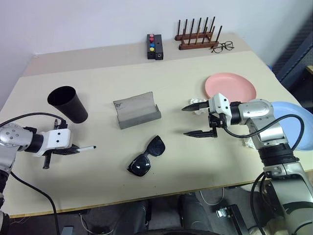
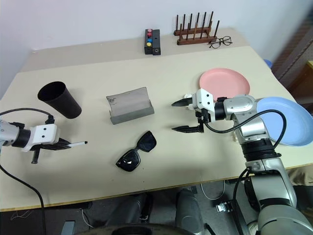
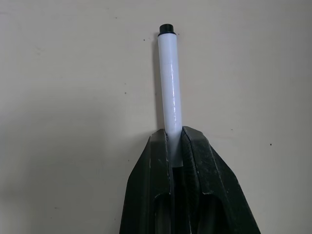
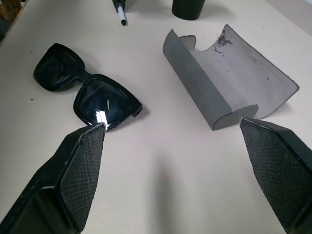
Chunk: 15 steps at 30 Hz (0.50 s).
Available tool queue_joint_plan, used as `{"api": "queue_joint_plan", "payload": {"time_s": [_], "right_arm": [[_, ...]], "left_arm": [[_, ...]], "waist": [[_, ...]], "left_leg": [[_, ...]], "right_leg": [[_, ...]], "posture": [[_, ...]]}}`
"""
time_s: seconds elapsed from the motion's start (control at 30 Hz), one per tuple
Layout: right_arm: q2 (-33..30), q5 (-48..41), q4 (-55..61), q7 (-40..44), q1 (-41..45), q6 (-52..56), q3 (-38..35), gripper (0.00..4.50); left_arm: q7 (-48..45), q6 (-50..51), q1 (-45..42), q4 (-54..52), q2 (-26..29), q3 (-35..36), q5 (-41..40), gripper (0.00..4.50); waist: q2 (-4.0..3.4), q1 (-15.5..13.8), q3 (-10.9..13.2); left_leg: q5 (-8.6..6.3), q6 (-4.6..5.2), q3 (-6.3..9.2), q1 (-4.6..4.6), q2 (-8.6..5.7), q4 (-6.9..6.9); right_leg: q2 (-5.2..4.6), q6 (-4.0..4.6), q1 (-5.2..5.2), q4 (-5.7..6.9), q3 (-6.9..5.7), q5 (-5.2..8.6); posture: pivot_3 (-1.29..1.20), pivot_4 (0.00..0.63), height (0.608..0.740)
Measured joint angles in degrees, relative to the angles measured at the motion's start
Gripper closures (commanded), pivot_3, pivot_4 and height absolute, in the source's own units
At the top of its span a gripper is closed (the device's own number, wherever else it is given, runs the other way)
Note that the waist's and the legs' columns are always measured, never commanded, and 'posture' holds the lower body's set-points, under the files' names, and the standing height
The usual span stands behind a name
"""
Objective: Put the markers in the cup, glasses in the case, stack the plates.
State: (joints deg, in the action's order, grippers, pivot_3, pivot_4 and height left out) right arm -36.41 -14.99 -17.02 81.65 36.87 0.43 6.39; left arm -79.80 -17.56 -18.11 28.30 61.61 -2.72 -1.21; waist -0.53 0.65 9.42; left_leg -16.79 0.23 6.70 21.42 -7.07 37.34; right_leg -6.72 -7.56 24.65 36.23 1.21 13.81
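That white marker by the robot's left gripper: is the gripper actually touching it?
Touching. The left wrist view shows the left gripper with its two black fingers pressed against either side of the white marker, no gap between them.

blue plate partly behind right arm; cup cropped

Glossy sunglasses, matt case, seemingly plastic.

Silver arms, black cables, 2 black-fingered end effectors.
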Motion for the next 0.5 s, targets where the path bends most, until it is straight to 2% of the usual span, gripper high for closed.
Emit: {"api": "queue_joint_plan", "payload": {"time_s": [0.17,0.3,0.4,0.5], "right_arm": [[0.4,0.0,-0.1,-0.3,0.0,-0.3,0.0,0.0],[0.7,0.1,-0.7,-0.3,0.2,-0.4,0.0,0.0],[1.6,0.1,-1.6,-0.2,0.7,-0.9,0.1,0.0],[1.8,0.3,-3.4,0.2,2.0,-1.5,0.2,0.0]], "left_arm": [[3.7,7.4,0.6,-8.5,-4.3,5.7,-8.8,4.43],[8.3,19.7,-3.1,-15.4,-6.4,10.9,-17.8,4.43],[15.4,26.9,-8.4,-18.8,-9.3,15.8,-22.7,4.43],[21.6,30.7,-10.1,-20.1,-12.0,18.6,-24.8,4.43]], "waist": [[0.36,0.0,0.2],[0.47,0.2,0.3],[0.47,0.3,0.3],[0.46,0.6,0.3]], "left_leg": [[0.07,-0.12,0.01,0.12,0.0,0.11],[0.07,-0.12,0.01,0.14,0.02,0.11],[0.07,-0.13,0.0,0.12,0.02,0.12],[0.07,-0.14,-0.07,0.09,0.02,0.1]], "right_leg": [[-0.01,0.0,0.04,-0.02,-0.01,0.0],[0.01,0.0,0.08,-0.03,-0.01,0.0],[0.0,-0.01,0.07,-0.03,-0.01,0.0],[0.0,-0.01,0.1,-0.03,-0.01,0.0]], "posture": [[0.0,0.15,0.74],[0.0,0.15,0.74],[0.0,0.15,0.74],[0.0,0.15,0.74]]}}
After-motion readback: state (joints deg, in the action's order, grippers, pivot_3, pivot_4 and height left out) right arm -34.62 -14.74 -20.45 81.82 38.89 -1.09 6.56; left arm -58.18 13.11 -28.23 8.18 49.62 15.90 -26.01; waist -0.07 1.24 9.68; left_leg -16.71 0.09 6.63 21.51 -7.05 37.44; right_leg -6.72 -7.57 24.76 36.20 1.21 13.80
